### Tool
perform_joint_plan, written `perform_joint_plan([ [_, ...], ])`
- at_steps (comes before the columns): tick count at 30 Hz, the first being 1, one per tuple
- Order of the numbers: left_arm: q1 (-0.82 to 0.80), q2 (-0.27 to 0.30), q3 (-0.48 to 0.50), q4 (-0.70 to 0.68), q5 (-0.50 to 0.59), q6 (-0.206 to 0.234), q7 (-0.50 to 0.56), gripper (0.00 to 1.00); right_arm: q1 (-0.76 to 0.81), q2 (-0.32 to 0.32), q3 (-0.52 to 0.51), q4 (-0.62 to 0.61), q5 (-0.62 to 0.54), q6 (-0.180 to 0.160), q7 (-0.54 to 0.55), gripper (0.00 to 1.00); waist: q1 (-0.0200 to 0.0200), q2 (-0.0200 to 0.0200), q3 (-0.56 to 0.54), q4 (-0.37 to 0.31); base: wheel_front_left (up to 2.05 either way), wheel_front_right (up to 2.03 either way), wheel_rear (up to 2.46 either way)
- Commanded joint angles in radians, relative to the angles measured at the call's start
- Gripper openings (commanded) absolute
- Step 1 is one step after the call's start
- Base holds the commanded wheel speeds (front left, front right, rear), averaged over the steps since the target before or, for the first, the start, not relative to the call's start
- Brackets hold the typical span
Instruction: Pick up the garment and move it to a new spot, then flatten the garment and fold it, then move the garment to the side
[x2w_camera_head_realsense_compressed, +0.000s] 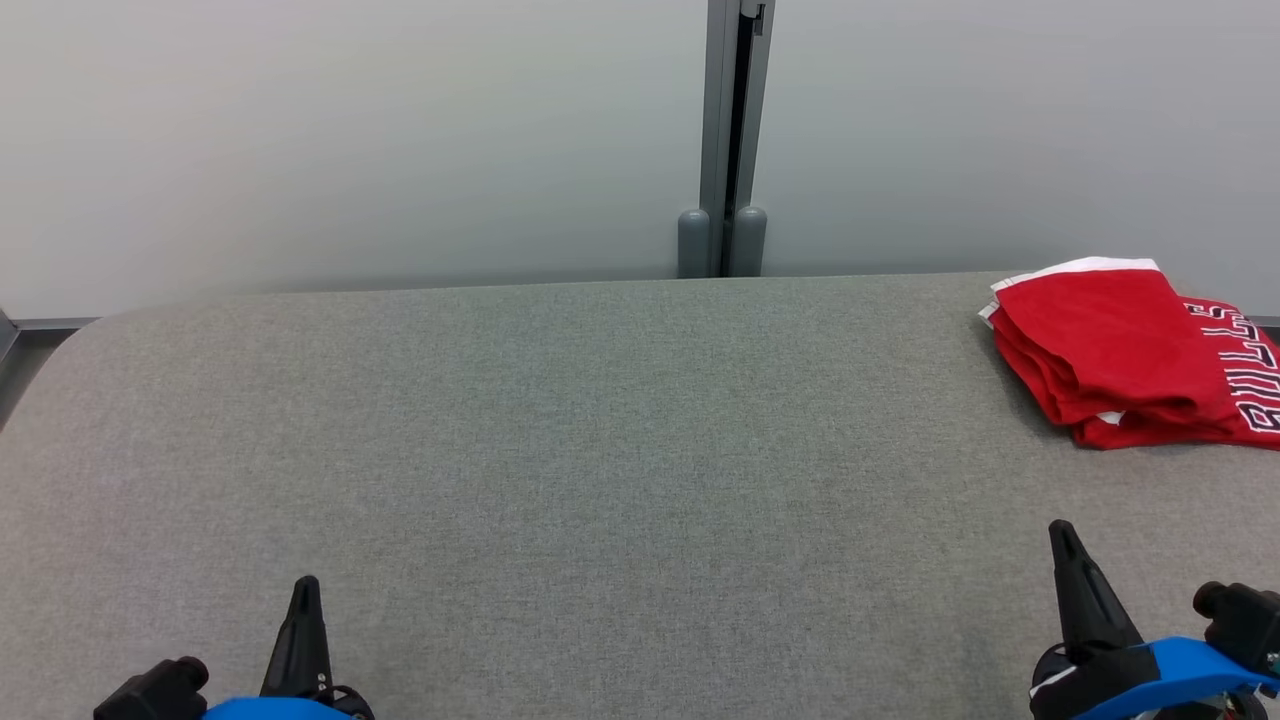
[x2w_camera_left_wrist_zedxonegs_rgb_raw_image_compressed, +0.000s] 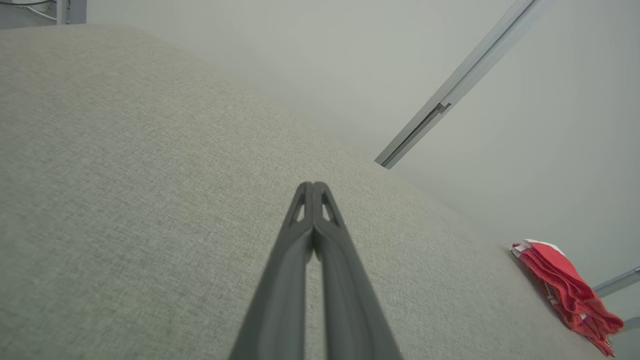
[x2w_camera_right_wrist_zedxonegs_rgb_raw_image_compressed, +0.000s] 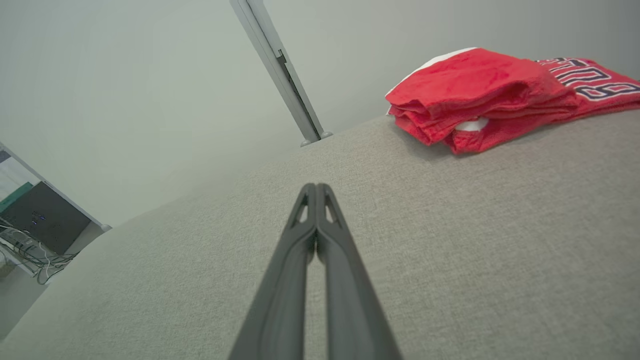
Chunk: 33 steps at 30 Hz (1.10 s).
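Observation:
A red garment (x2w_camera_head_realsense_compressed: 1130, 350) with white trim and dark lettering lies folded in a stack at the far right of the grey fabric table (x2w_camera_head_realsense_compressed: 600, 450). It also appears at the right edge of the left wrist view (x2w_camera_left_wrist_zedxonegs_rgb_raw_image_compressed: 565, 285) and at the upper right of the right wrist view (x2w_camera_right_wrist_zedxonegs_rgb_raw_image_compressed: 500, 95). My left gripper (x2w_camera_head_realsense_compressed: 305, 590) (x2w_camera_left_wrist_zedxonegs_rgb_raw_image_compressed: 313, 186) sits at the near left, shut and holding nothing. Near the front right, my right gripper (x2w_camera_head_realsense_compressed: 1060, 530) (x2w_camera_right_wrist_zedxonegs_rgb_raw_image_compressed: 316, 187) is shut and bare, a good way short of the garment.
A pale wall with a grey vertical post (x2w_camera_head_realsense_compressed: 730, 140) runs behind the table. The table's rounded left corner (x2w_camera_head_realsense_compressed: 60, 340) drops off to the floor. A dark unit with cables (x2w_camera_right_wrist_zedxonegs_rgb_raw_image_compressed: 40, 225) stands off beyond that end.

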Motion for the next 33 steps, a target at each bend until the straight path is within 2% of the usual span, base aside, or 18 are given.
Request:
perform_joint_plan([
  [1,-0.039,0.003,0.013,-0.019,-0.035,-0.005,0.008,0.00,-0.034,-0.005,-0.002,-0.010,0.043,0.000,0.006,0.00,0.0000,-0.0001,0.000,0.000,0.00,0.00,0.00],
  [33,-0.094,-0.021,0.070,-0.041,-0.418,-0.013,0.118,0.00,-0.077,-0.008,-0.005,0.020,0.506,0.000,0.071,0.00,0.0000,-0.0001,0.008,-0.003,0.00,0.00,0.00],
])
